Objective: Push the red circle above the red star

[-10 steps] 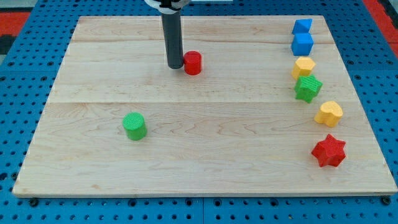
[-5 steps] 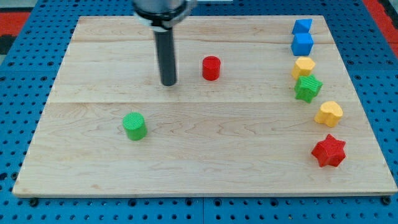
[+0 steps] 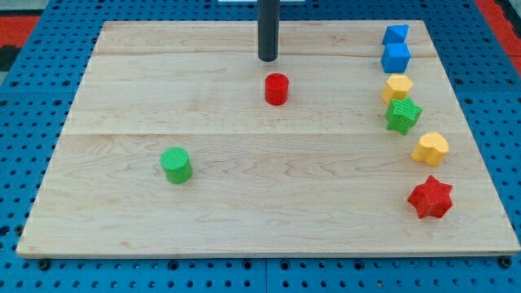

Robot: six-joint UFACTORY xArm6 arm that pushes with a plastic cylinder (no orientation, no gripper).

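While the rod stands upright over the far part of the wooden board [image 3: 122, 203], my tip [image 3: 268, 59] rests just beyond the red circle [image 3: 277, 89], a touch to its left, with a narrow strip of bare wood between the two. No claw is fitted here: the arm ends in that plain dark rod, so nothing opens or closes and it has hold of nothing.

That red circle sits a little right of the board's middle, on the far half. Its goal, the red star [image 3: 430, 197], lies well apart from it, near the right edge and toward the near corner.

Up the right side runs a loose column of blocks. Farthest is a small blue block [image 3: 396, 33] of unclear shape, then a blue cube [image 3: 396, 57] touching it, a yellow block [image 3: 397, 86], a green star [image 3: 403, 115] just beside that, and a yellow heart-like block [image 3: 430, 148] before the red star.

Alone on the left half, nearer the front, stands a green cylinder [image 3: 176, 165].
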